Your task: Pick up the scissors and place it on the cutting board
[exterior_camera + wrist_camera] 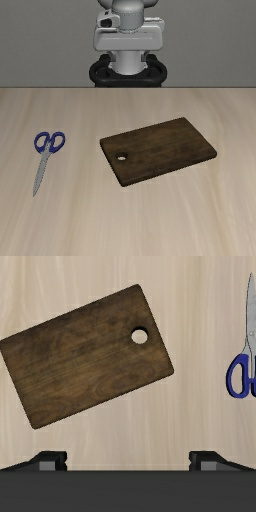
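The jaws stand wide open, the two dark fingertips (48,462) far apart with only bare worktop (200,316) showing between them; they hold nothing and touch nothing, and hang high above the surface. Closest beyond the fingertips in the wrist view lies the cutting board (88,356), a dark brown wooden slab lying flat on the pale wood-grain worktop and set at an angle to the line of the jaws. Its round hanging hole (139,334) sits near the corner at the end that faces the scissors. Farther out, beside that end and well apart from the board, the scissors (244,346) lie flat on the worktop with blades closed, the grey blades joined to the blue handle loops (241,376). In the exterior view the scissors (45,160) are off toward the exterior view's left, their blue loops (49,142) turned toward the robot's side and the blade tips pointing away from it, while the cutting board (158,150) lies near the middle of the worktop (200,220) with its hole (122,157) at the end toward the scissors. Nothing rests on the board. At the far edge of the worktop stands the white robot arm (127,35) on its dark base (127,72)
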